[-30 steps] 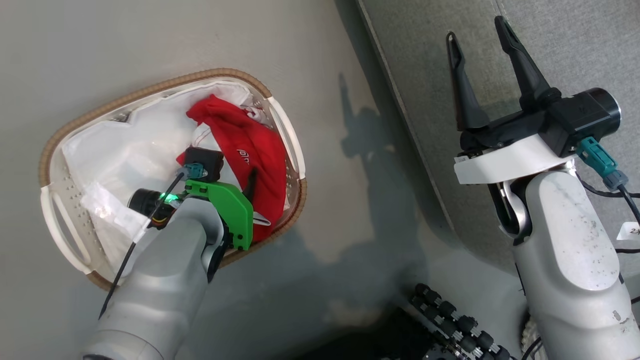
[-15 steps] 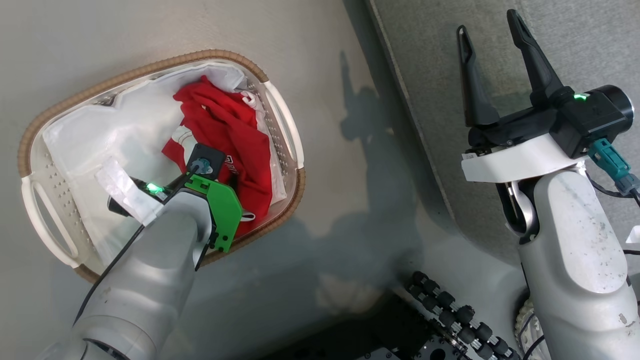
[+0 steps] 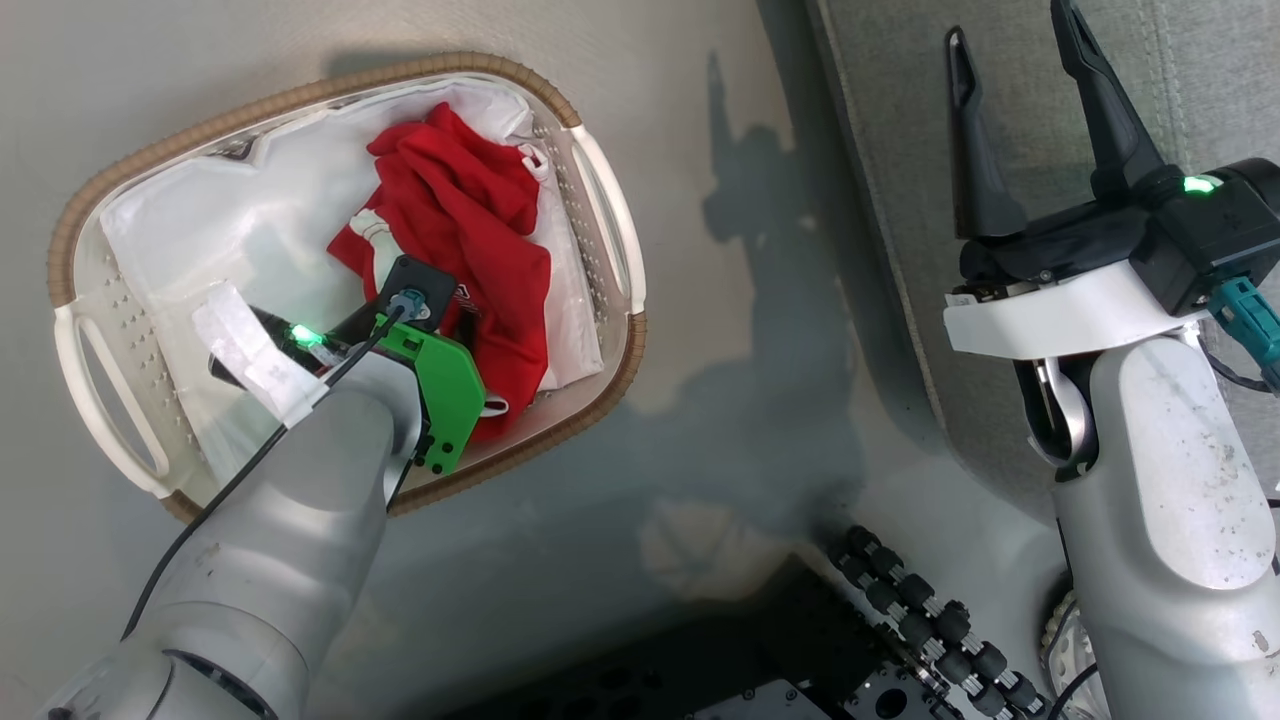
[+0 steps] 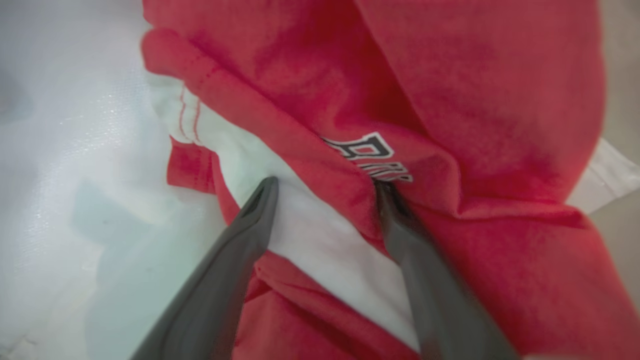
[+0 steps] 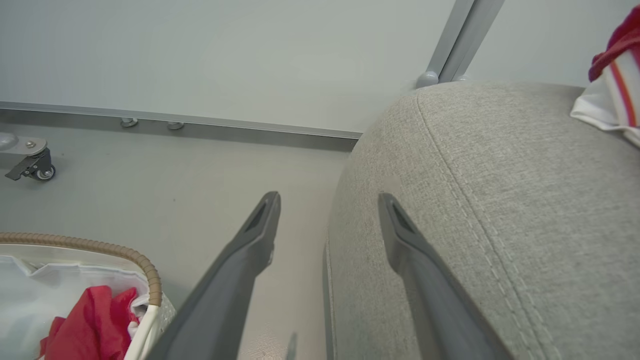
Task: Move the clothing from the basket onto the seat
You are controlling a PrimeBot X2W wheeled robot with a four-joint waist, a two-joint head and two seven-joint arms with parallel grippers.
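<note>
The left gripper (image 4: 325, 189) is down in the basket with its two dark fingers (image 4: 235, 260) spread apart, released and clamping nothing. Between them lies a white panel of the red clothing (image 4: 475, 100). A red fold crosses the gap just past the tips, and the tip of the right-hand finger in the wrist view is tucked against that fold. Just beyond the tips sits the logo lettering (image 4: 367, 155), black edged in white. Left of the fingers is the white liner (image 4: 75, 150), wrinkled and shiny.

In the head view the clothing is bunched on the liner, toward the end of the basket (image 3: 300, 95) that is nearer the seat. The basket stands on the grey floor (image 3: 720, 420).

The right gripper (image 5: 327, 200) hovers well apart from the basket, its fingers also parted and holding nothing. The rounded, stitched edge of the grey seat (image 5: 500, 210) shows between them and runs off to their right. Far beyond the fingers, to the right, a striped garment (image 5: 612, 90) in red and white lies on the seat. Farthest off, to the left, a caster (image 5: 35, 167) stands by the wall.
</note>
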